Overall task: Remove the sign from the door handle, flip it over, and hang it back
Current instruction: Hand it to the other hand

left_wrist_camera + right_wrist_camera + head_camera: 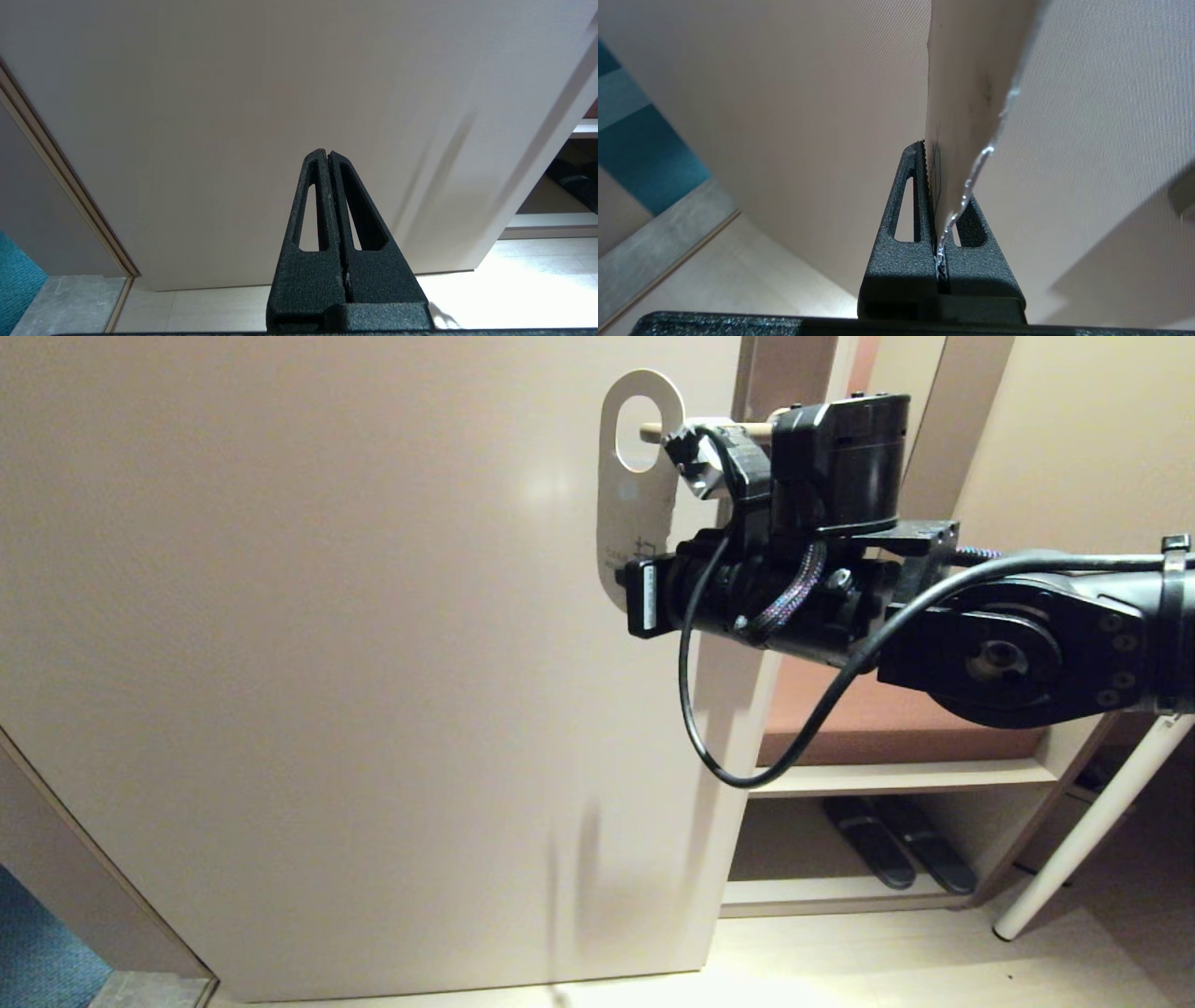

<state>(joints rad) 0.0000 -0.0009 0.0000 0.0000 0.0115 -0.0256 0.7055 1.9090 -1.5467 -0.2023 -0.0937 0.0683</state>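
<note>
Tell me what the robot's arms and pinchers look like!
The right arm is chunky black, with round joints and small screws. A black cable loops below it, beside a woven purplish sleeve and a white label. The left gripper and the right gripper have rough black fingers, each tapered with a long slot, the right's toothed inside.

— What is seen beyond the door (327, 663)?
— A low shelf unit (896, 775) is seen past the door's right edge, with a pair of dark slippers (896, 845) laid on its lower shelf.
— And lower down?
— A white slanted leg (1083, 831) is planted on the pale floor (887, 961); blue carpet (42, 952) is glimpsed at the door's lower left corner.
</note>
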